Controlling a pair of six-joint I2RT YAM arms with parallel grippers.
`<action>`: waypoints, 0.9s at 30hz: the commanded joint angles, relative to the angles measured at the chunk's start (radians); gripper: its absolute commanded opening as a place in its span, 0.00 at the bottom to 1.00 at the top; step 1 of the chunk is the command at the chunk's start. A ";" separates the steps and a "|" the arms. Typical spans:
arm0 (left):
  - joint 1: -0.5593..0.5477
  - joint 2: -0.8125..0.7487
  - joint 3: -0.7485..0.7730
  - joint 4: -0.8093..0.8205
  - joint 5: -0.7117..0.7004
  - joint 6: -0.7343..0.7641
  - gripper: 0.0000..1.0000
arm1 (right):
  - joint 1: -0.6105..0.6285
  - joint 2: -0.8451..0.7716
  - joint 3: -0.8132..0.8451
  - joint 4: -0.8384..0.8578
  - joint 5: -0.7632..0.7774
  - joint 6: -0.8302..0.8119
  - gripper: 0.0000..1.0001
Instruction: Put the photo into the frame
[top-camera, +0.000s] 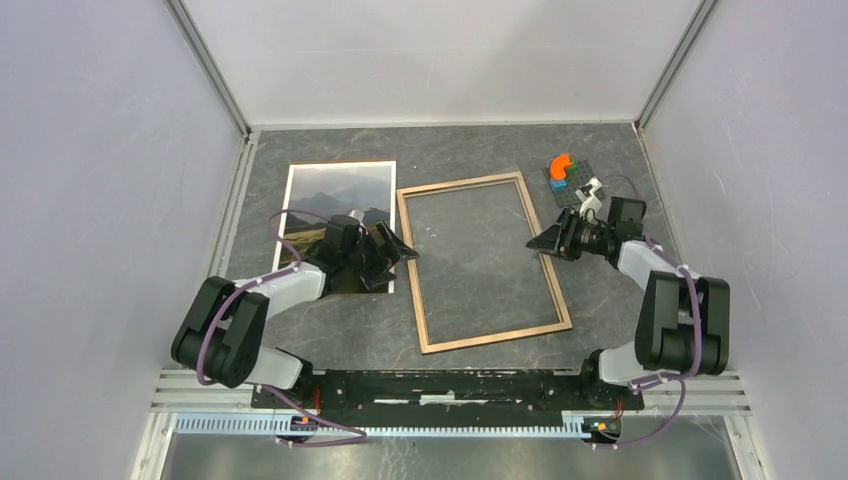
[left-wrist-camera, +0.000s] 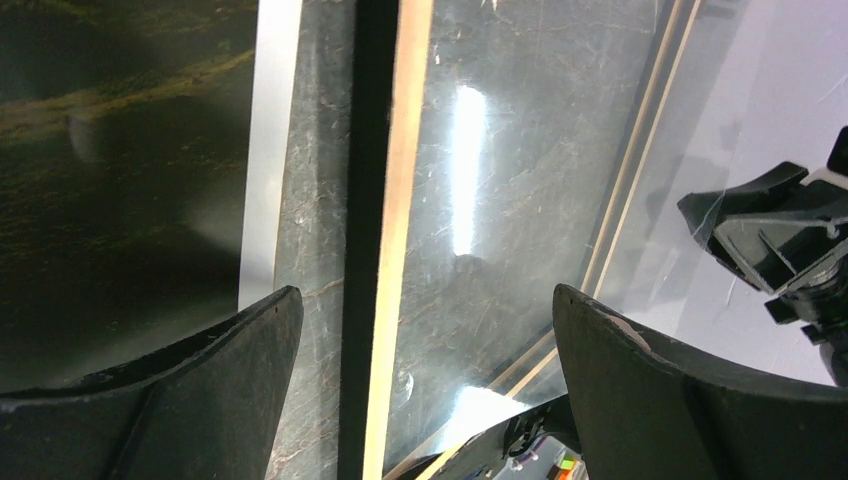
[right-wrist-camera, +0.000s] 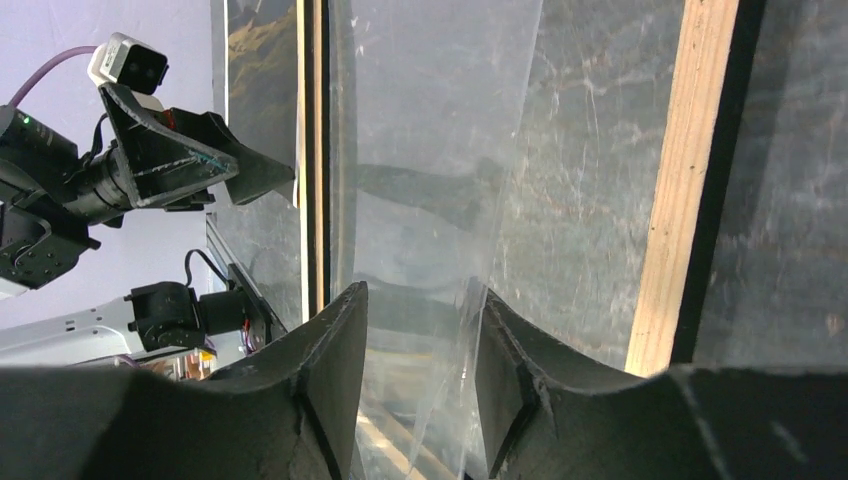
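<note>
Beside the photo (top-camera: 335, 195), the frame (top-camera: 495, 336) lies between the wide-open left tool (left-wrist-camera: 425, 290) and right tool (right-wrist-camera: 422, 290), grip unclear.

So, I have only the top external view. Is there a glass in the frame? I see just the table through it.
Observer: Yes. The left wrist view shows glare and scratches on a clear pane with its right side raised out of the frame.
Operator: Do the right fingers hold anything?
Observer: No pinch shows. In the right wrist view they stand apart, and a clear edge, likely that pane's, runs between them.
Operator: Does the photo touch the frame?
Observer: No; the left wrist view shows a strip of bare table between them.
</note>
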 joint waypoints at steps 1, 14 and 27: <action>-0.003 -0.047 0.068 -0.061 0.012 0.092 1.00 | 0.033 0.079 0.100 0.104 -0.034 0.025 0.45; 0.016 -0.097 0.121 -0.174 0.015 0.202 1.00 | 0.066 0.095 0.184 -0.027 0.040 0.018 0.00; 0.065 -0.147 0.254 -0.320 -0.035 0.307 1.00 | 0.163 -0.072 0.372 -0.194 0.066 0.111 0.00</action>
